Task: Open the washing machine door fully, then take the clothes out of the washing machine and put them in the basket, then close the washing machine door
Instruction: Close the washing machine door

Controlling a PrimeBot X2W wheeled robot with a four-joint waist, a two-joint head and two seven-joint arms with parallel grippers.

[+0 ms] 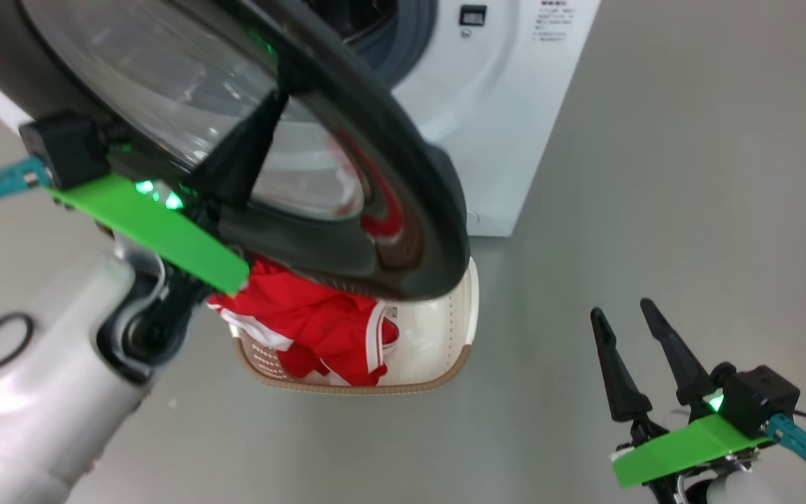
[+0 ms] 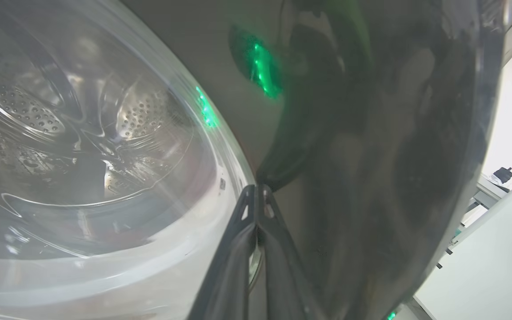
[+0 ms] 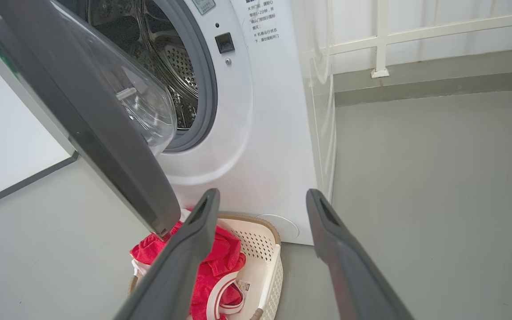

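White washing machine (image 1: 501,105) stands at one o'clock, its door (image 1: 403,196) half open at eleven. At six, the basket (image 1: 438,336) holds the red clothes (image 1: 305,322). The left gripper (image 2: 256,191), fingers pressed together against the door, should push steadily until it latches. The right gripper (image 1: 621,308) hangs spread at four.

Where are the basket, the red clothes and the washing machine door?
basket (image 1: 438,336): head view, on its bare cream inner wall.
red clothes (image 1: 305,315): head view, on the red fabric heaped in the basket.
washing machine door (image 1: 417,231): head view, on its glossy black rim.
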